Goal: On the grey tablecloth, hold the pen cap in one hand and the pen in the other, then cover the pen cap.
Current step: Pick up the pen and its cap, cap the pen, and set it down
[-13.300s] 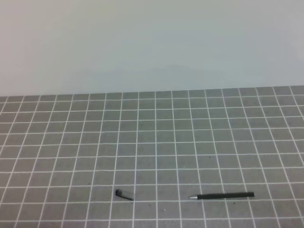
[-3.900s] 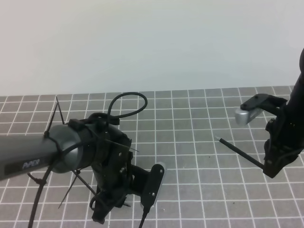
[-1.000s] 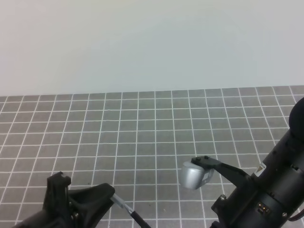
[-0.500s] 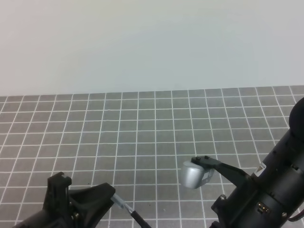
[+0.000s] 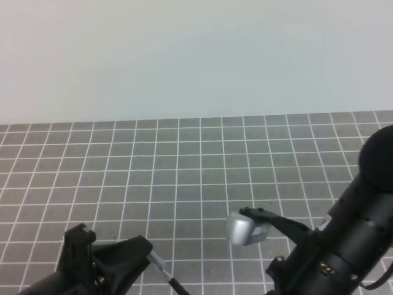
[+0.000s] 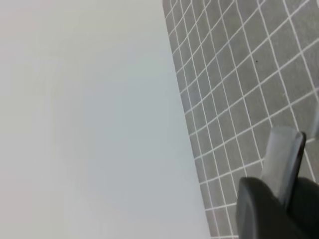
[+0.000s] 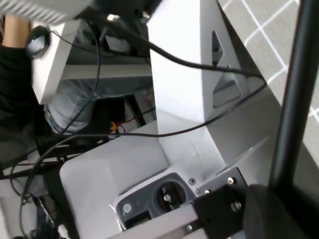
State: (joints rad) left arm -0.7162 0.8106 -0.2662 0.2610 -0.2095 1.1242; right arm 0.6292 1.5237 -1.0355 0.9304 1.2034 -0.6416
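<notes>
The grey tablecloth (image 5: 202,166) lies beneath both arms. Right gripper (image 7: 279,199): clamped on the pen (image 7: 299,94), which extends straight out from its jaws. Left gripper (image 6: 279,194): jaws together; the pen cap cannot be made out.

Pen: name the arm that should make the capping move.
Right, probably. The right claw grips the pen, whose silvery tip lies at the shut left claw; a short push should do. The cap is hidden.
</notes>
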